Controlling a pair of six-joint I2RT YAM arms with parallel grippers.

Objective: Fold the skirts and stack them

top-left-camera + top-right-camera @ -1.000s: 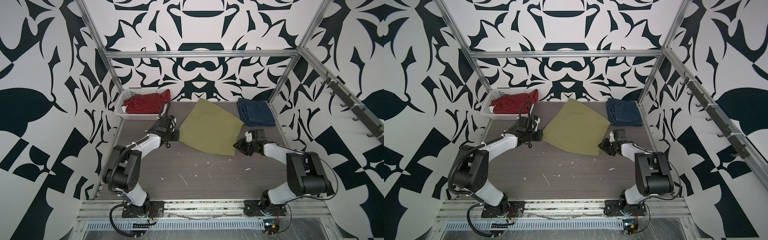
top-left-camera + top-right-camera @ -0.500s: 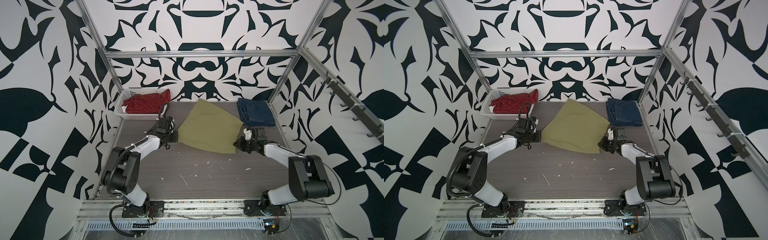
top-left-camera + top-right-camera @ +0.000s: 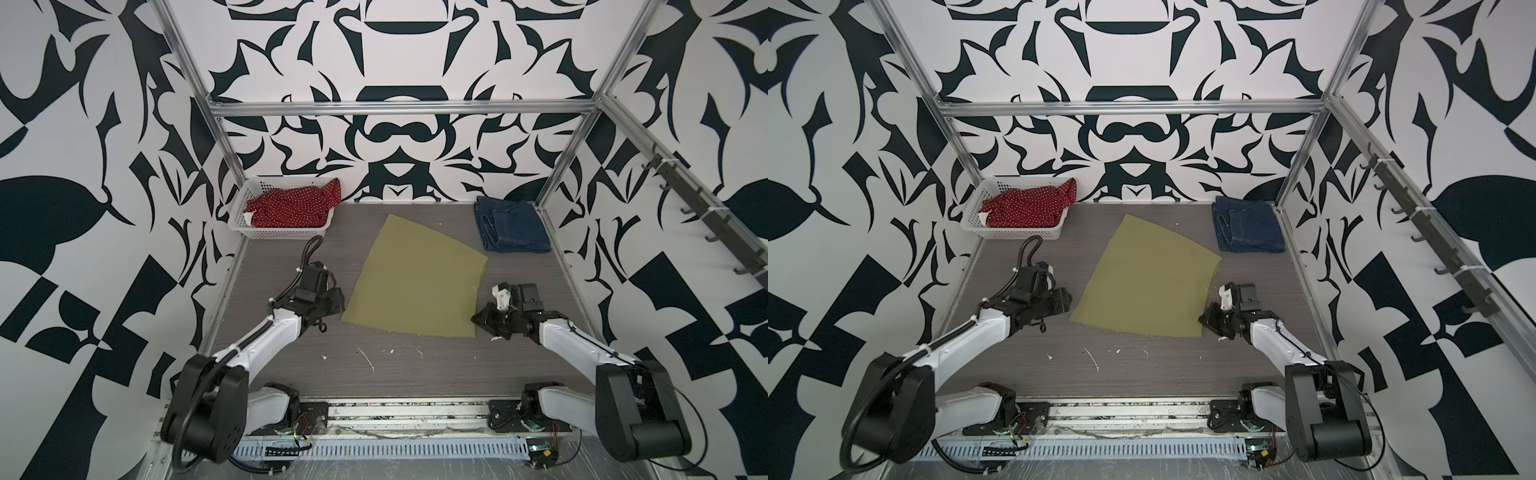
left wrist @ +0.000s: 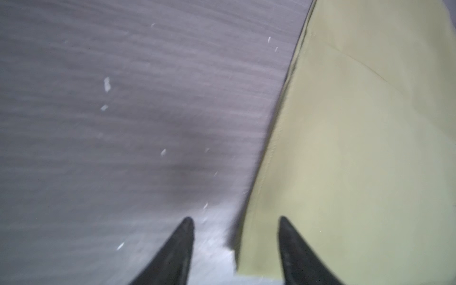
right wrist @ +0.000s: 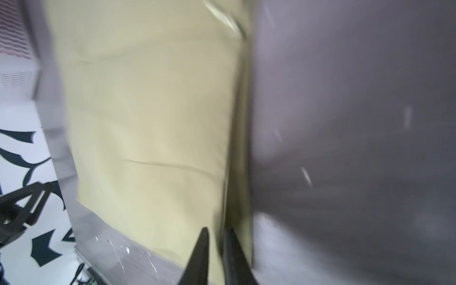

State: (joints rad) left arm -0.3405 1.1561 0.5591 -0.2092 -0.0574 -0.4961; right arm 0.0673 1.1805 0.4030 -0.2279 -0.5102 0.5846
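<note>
Both grippers have come back toward the base rail over the last second, and the olive-green skirt (image 3: pixel 415 282) has come with them. It now sits nearer the front of the table (image 3: pixel 415 374), further from the back wall. The left jaws, on the corner back then, have let go.

Left gripper (image 3: pixel 337 305): low over the table, just beside the skirt's near left corner. In the left wrist view the gripper (image 4: pixel 235 222) has its fingers well apart, one over bare table and one over the cloth. The skirt (image 4: pixel 357 148) edge runs between them. Nothing is held.

Right gripper (image 3: pixel 478 322): at the near right corner. In the right wrist view the gripper (image 5: pixel 216 230) has its tips almost together with a thin gap, right at the skirt's (image 5: pixel 153 123) side edge. Can't tell if cloth is pinched; the view is blurred.

Olive skirt lies flat and unfolded mid-table between the two grippers, in both top views.

Denim skirt (image 3: pixel 513 226): folded, far right corner of the table, apart from the olive one.

Red polka-dot skirt (image 3: pixel 291 203): bunched in the white basket (image 3: pixel 239 214) at the far left corner, one end over the rim.

White scraps (image 3: pixel 368 359) are scattered on the near part of the table.
</note>
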